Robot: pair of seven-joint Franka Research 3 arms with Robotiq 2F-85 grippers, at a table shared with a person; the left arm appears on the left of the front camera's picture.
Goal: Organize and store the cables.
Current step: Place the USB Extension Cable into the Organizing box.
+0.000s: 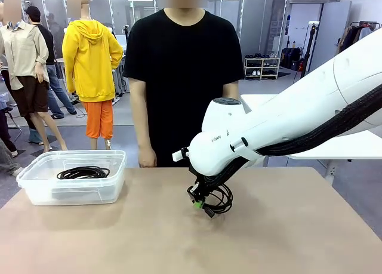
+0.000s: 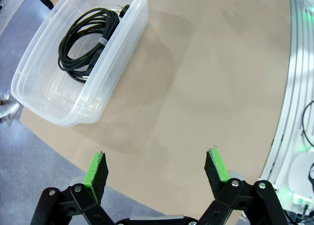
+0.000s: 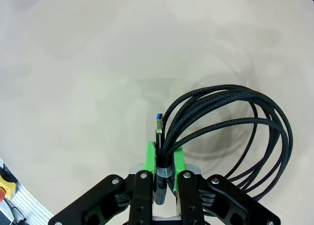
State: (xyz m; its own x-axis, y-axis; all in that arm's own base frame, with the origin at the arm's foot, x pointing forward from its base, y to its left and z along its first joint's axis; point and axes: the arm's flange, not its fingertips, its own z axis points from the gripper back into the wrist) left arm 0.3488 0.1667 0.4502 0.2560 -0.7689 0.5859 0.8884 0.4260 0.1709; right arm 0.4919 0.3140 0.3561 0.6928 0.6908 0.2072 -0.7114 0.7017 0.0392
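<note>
My right gripper (image 3: 165, 159) is shut on a coiled black braided cable (image 3: 230, 132) with a blue-tipped plug, its loops hanging out to one side. From the front, that gripper (image 1: 197, 203) holds the cable (image 1: 218, 201) just above the middle of the brown table. Another black cable coil (image 1: 83, 173) lies inside the clear plastic bin (image 1: 36, 187) at the table's left; the same coil (image 2: 86, 41) and bin (image 2: 105, 95) appear in the left wrist view. My left gripper (image 2: 157, 168) hangs open above the table's near edge, nothing between its green pads.
A person in a black shirt (image 1: 182, 71) stands at the far side of the table, arms down. The brown tabletop (image 1: 286, 226) is bare to the right of the held cable. A white table (image 1: 352, 145) stands behind on the right.
</note>
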